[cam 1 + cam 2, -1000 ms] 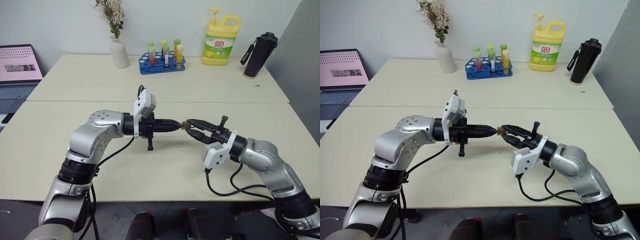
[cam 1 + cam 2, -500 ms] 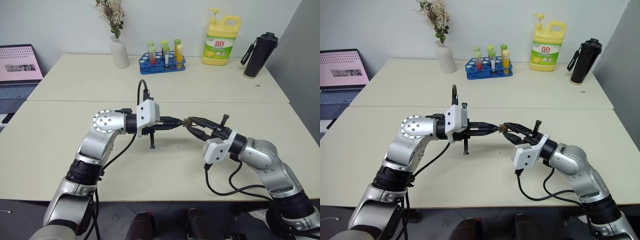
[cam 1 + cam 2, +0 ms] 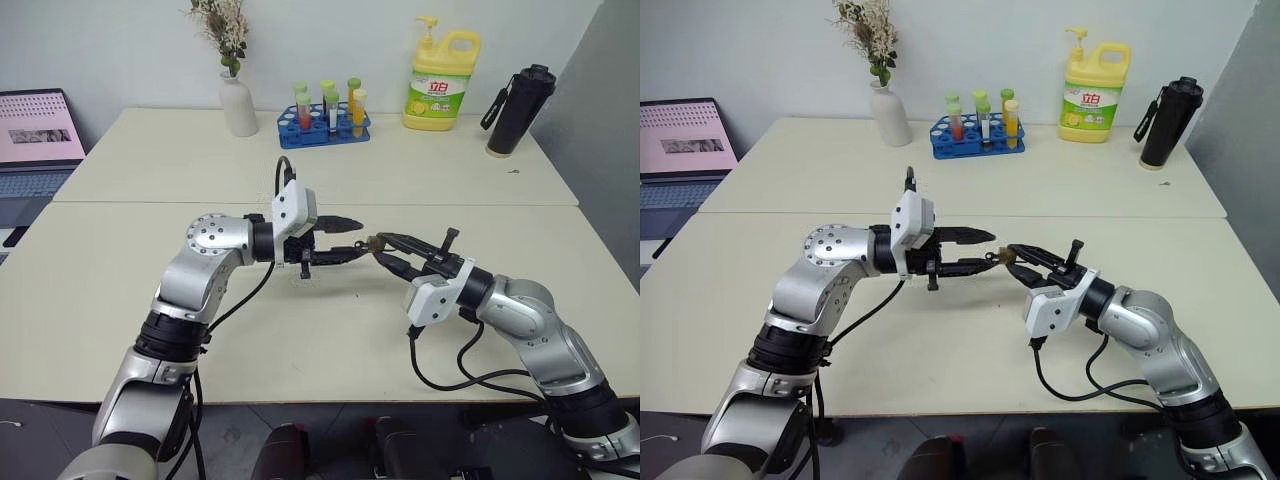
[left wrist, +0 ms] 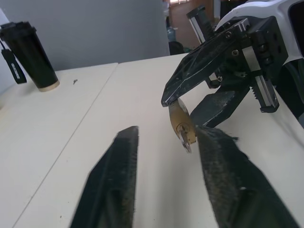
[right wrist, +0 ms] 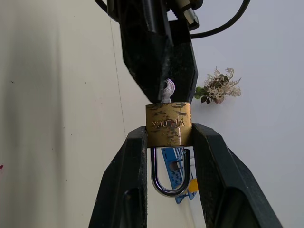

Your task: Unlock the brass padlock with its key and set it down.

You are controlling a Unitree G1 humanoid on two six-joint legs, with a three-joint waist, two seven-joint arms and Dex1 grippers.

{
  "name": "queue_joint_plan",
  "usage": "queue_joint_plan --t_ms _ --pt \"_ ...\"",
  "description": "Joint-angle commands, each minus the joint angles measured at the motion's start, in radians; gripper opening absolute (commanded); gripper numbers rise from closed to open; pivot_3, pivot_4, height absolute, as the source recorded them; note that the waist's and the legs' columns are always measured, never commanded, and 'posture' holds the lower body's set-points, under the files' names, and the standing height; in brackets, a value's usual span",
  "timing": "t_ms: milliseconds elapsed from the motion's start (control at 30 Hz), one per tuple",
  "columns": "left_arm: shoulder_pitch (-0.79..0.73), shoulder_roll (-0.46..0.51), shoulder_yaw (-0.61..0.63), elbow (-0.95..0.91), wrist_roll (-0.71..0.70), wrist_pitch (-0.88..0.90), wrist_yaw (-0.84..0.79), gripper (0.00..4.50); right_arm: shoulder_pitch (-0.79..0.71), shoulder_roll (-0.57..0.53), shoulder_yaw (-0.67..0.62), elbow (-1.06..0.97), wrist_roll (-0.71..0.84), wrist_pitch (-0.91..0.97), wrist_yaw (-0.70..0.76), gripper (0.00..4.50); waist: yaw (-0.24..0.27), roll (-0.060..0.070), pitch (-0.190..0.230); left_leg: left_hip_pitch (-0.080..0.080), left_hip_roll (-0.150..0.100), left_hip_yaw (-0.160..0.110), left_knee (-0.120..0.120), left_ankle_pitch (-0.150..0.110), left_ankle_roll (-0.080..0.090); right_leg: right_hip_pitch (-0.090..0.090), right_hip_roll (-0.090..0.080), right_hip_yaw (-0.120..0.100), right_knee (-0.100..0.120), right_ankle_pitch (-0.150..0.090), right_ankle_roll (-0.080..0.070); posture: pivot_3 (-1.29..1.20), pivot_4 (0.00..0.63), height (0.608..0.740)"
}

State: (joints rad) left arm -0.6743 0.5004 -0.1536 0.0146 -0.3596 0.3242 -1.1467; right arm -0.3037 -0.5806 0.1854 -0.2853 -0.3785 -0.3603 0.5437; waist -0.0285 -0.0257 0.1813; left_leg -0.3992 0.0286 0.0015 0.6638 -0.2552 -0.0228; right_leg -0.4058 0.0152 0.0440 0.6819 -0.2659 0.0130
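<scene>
Right tool (image 5: 167, 142) clamping the brass padlock (image 5: 168, 124), key (image 5: 166, 90) in it, left tool (image 4: 166, 142) spread open beside it

Even bright light, soft shadows, sharp.

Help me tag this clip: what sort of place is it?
Probably a lab or office workroom: a test tube rack on pale tables, a laptop, plus detergent bottle and vase.

Setting: lab/office bench | evidence: pale worktop (image 3: 150, 300); blue test-tube rack (image 3: 323, 128) with coloured tubes; open laptop (image 3: 38, 140); dish-soap jug (image 3: 441, 80); flower vase (image 3: 239, 105); black flask (image 3: 519, 110)
</scene>
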Motion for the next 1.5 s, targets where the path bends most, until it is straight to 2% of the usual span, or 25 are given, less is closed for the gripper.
queue_joint_plan --t_ms 33,167,400,733,833,1000,1033,1233,1500 --pt "-0.022 0.023 0.019 -0.009 -0.037 0.097 -0.004 3.38 -0.009 -0.001 -0.019 -0.050 0.019 -0.011 -0.009 0.93 0.000 0.000 0.000 0.000 0.000 0.000 0.000 0.000 0.000 0.000 0.000 0.000 0.000 0.000 0.000 0.00 0.150 0.740" --pt "-0.039 0.010 0.054 -0.065 -0.162 0.329 0.030 4.50 -0.015 -0.004 -0.016 -0.041 0.019 -0.017 -0.006 0.93 0.000 0.000 0.000 0.000 0.000 0.000 0.000 0.000 0.000 0.000 0.000 0.000 0.000 0.000 0.000 0.00 0.150 0.740" --pt "-0.064 -0.051 0.090 -0.106 -0.238 0.493 0.155 4.50 -0.019 -0.002 -0.009 -0.041 0.016 -0.026 -0.006 0.93 0.000 0.000 0.000 0.000 0.000 -0.001 0.000 0.000 0.000 0.000 0.000 0.000 0.000 0.000 0.000 0.00 0.150 0.740" --pt "-0.071 -0.053 0.048 -0.109 -0.197 0.459 0.183 4.50 -0.017 0.002 -0.007 -0.048 0.014 -0.023 -0.006 0.93 0.000 0.000 0.000 0.000 0.000 -0.001 0.000 0.000 0.000 0.000 -0.001 0.001 0.000 0.000 -0.001 0.00 0.150 0.740" --pt "-0.073 -0.057 0.046 -0.109 -0.198 0.460 0.190 3.90 -0.016 0.002 -0.007 -0.049 0.014 -0.023 -0.005 0.93 0.000 0.000 0.000 0.000 0.000 -0.001 0.000 0.000 0.000 0.000 0.000 0.001 0.000 0.000 0.000 0.00 0.150 0.740" --pt "-0.068 -0.059 0.040 -0.117 -0.198 0.467 0.187 2.32 -0.014 0.000 -0.006 -0.051 0.012 -0.024 -0.004 0.93 0.000 0.000 0.000 0.000 0.000 -0.001 0.000 0.000 0.000 0.000 0.000 0.001 0.000 0.000 0.000 0.00 0.150 0.740" --pt "-0.067 -0.059 0.039 -0.119 -0.198 0.466 0.187 1.87 -0.013 0.000 -0.005 -0.052 0.012 -0.024 -0.004 0.93 0.000 0.000 0.000 0.000 0.000 -0.001 0.000 0.000 0.000 0.000 0.000 0.001 0.000 0.000 0.000 0.00 0.150 0.740" --pt "-0.068 -0.058 0.033 -0.121 -0.204 0.470 0.182 0.15 -0.015 -0.003 -0.003 -0.052 0.009 -0.031 -0.005 0.93 -0.001 0.000 0.000 0.000 0.000 -0.001 0.000 0.000 0.000 0.000 0.000 0.001 0.000 0.000 0.000 0.00 0.150 0.740" --pt "-0.067 -0.054 0.030 -0.112 -0.194 0.456 0.185 0.16 -0.010 -0.019 -0.002 -0.050 0.021 -0.026 0.018 0.93 0.000 0.000 0.000 0.000 0.000 -0.001 0.000 0.000 0.000 0.000 0.000 0.001 0.000 0.000 0.000 0.00 0.150 0.740"
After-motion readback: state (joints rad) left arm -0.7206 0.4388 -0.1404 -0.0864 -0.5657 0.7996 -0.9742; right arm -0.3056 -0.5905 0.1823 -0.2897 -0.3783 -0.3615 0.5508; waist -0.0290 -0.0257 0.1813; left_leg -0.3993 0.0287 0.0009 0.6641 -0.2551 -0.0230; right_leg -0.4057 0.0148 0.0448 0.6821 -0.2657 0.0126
